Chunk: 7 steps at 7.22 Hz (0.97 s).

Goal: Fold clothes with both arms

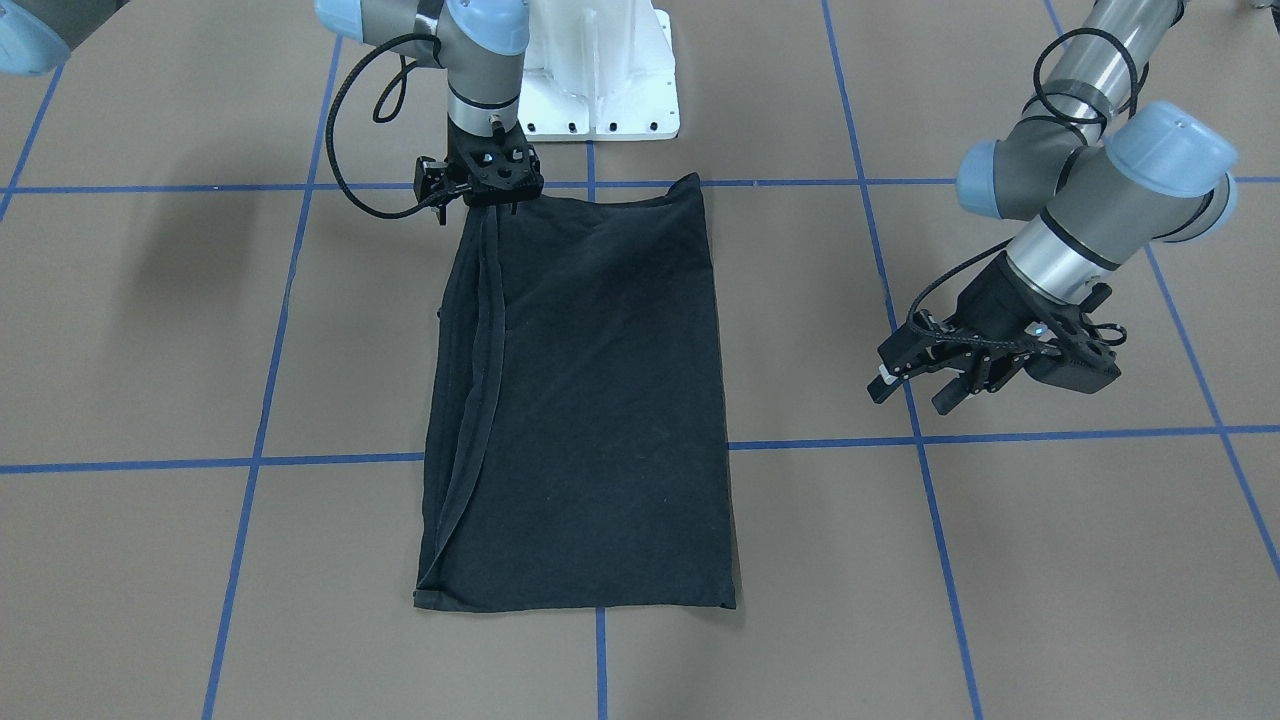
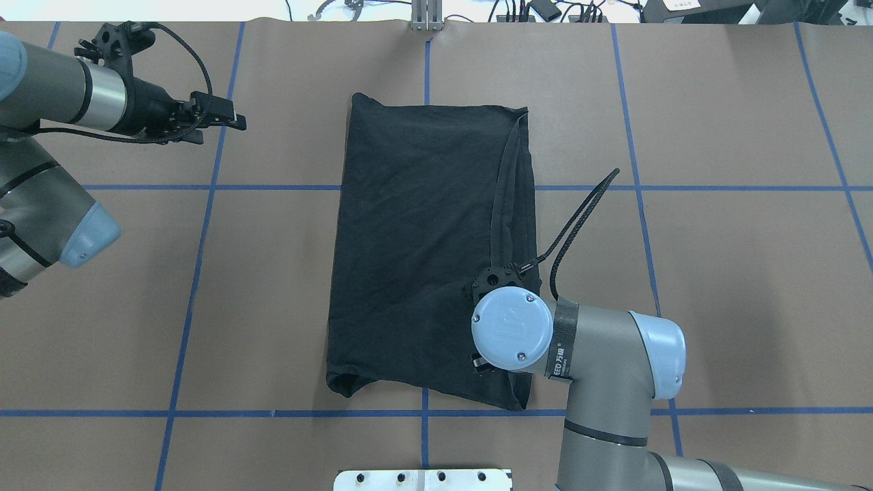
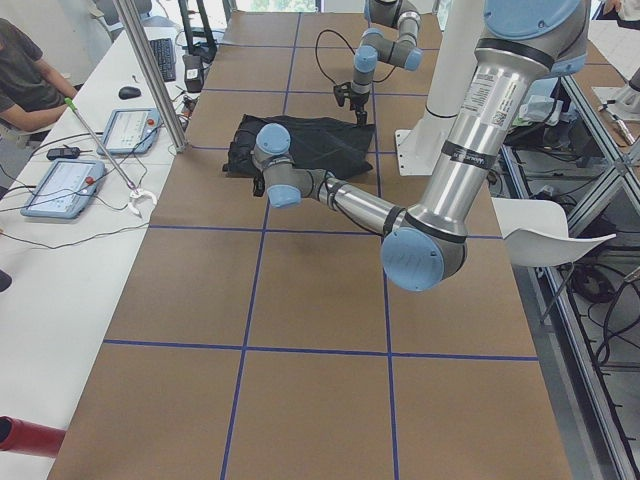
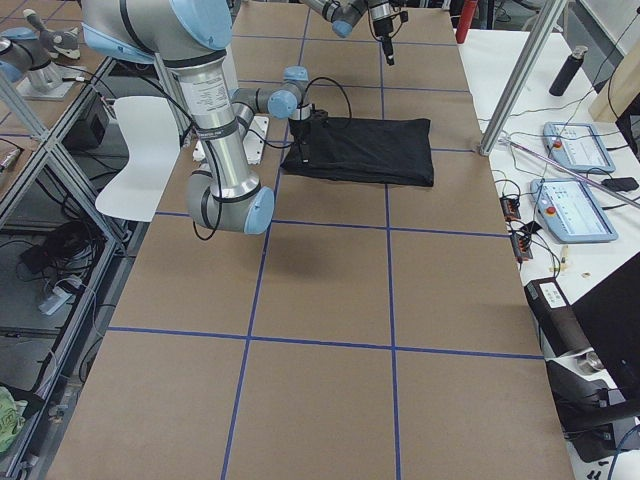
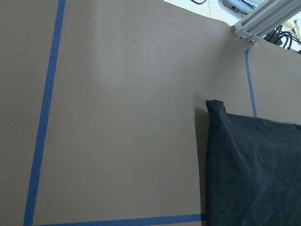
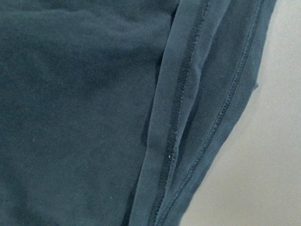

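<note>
Front view: black T-shirt (image 1: 590, 400) lies flat on worktop (image 1: 1000, 560), folded to a long rectangle. It is soft matte cotton, with layered hem strips along the edge on the robot's right side. Right end effector (image 1: 488, 198) points straight down at the shirt corner nearest the base. Its fingers are hidden, so clenched or released: cannot tell. Left end effector (image 1: 912, 392) is released, fingers spread, over bare worktop well apart from the shirt.

Overhead: worktop is brown paper w/ blue tape (image 2: 273, 187) grid. The right arm's round light-blue cap (image 2: 511, 329) covers its end effector.

Left wrist cam: rounded shirt corner on smooth brown surface.

Right wrist cam: fabric close up — stitched hems, overlapping bands.
</note>
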Available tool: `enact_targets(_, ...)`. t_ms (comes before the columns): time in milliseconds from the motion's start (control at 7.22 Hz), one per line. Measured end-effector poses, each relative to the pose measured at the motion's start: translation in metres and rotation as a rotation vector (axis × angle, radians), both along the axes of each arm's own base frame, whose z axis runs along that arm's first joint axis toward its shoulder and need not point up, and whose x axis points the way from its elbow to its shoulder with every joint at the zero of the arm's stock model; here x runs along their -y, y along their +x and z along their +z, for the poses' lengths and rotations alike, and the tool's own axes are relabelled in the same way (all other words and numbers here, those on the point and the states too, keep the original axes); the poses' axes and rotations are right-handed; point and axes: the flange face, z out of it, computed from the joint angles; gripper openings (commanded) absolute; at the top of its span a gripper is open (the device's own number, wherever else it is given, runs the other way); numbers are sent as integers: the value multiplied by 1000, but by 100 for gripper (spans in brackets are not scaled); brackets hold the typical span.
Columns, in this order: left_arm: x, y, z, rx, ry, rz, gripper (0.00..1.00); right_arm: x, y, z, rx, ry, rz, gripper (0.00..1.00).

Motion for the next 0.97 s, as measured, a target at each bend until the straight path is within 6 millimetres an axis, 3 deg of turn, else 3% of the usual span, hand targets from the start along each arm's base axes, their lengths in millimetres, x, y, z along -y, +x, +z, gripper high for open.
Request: enact_targets(970,-1,-1,-3,-3,3,1,100,6,-7,18,-43,-9,-5,100)
